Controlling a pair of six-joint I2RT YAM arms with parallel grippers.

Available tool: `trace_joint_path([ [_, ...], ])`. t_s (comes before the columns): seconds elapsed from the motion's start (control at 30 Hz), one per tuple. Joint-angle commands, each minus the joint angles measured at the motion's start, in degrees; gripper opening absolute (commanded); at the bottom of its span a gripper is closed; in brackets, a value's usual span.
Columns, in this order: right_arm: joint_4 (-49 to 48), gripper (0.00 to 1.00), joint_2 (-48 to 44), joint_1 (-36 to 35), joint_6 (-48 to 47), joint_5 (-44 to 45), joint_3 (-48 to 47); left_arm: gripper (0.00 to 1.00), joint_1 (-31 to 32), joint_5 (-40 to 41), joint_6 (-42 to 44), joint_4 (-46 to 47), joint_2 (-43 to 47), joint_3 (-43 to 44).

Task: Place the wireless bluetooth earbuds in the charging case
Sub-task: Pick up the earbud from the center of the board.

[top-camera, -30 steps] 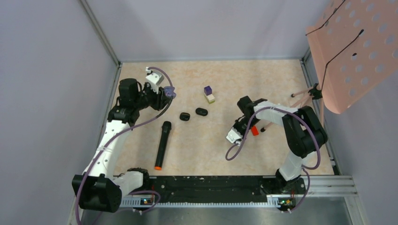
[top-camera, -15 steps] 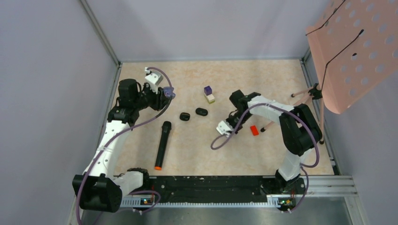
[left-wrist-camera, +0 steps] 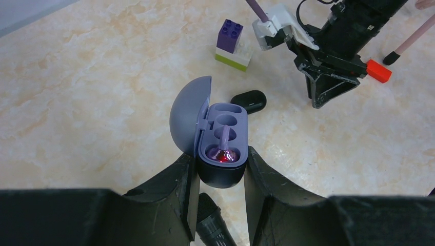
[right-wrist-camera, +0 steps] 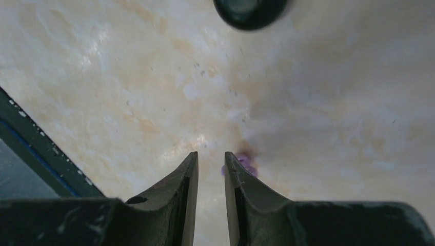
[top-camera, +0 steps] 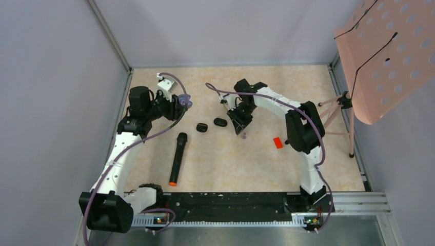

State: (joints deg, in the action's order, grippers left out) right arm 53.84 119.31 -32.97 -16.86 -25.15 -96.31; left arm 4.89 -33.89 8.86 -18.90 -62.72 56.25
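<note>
I log a beige, marbled table (top-camera: 287,92). In the black left claw (left-wrist-camera: 220,156): the charging case (left-wrist-camera: 221,120), lavender lid and tray, dark base, red glow inside. Beyond it sit a glossy black oval (left-wrist-camera: 249,101) and a purple-white-lime block stack (left-wrist-camera: 233,43). Beside the black right claw (right-wrist-camera: 210,159) is a purple speck (right-wrist-camera: 248,163).

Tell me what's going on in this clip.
The left fingers grip the charging case, lid open: one slot holds a purple piece with a red light, the other is empty. The right fingers hang low over the table, slightly apart and empty, beside a tiny purple piece.
</note>
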Motion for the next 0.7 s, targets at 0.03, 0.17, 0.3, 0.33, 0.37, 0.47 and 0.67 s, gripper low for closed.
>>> trace_joint_path([
  [0.03, 5.5, 0.24, -3.3, 2.2, 1.5, -1.4, -2.4, 0.0, -0.3, -1.8, -2.0, 4.7, 0.6, 0.9],
  [0.17, -11.3, 0.19, -16.7, 2.9, -7.8, 0.9, 12.4, 0.0, -0.4, -1.5, -2.3, 4.8, 1.0, 1.0],
  [0.3, -22.5, 0.18, -26.3, 2.5, -9.4, 4.2, 25.8, 0.0, -0.4, -0.9, -1.8, 3.7, 1.6, 1.5],
  [0.33, -22.6, 0.18, -26.5, 2.3, -9.4, 4.5, 26.3, 0.0, -0.4, -0.9, -1.6, 3.4, 1.8, 1.6],
  [0.37, -22.1, 0.17, -26.2, 2.2, -9.4, 4.1, 26.4, 0.0, -0.4, -0.7, -1.4, 3.2, 2.1, 1.7],
  [0.47, -20.1, 0.15, -23.9, 3.4, -12.6, 0.2, 24.7, 0.0, -0.4, -0.6, -1.2, 2.9, 2.4, 1.5],
  [0.67, -14.5, 0.17, -12.7, 7.0, -21.8, -4.8, 15.7, 0.0, -0.4, -0.8, -1.5, 2.9, 2.9, 0.6],
])
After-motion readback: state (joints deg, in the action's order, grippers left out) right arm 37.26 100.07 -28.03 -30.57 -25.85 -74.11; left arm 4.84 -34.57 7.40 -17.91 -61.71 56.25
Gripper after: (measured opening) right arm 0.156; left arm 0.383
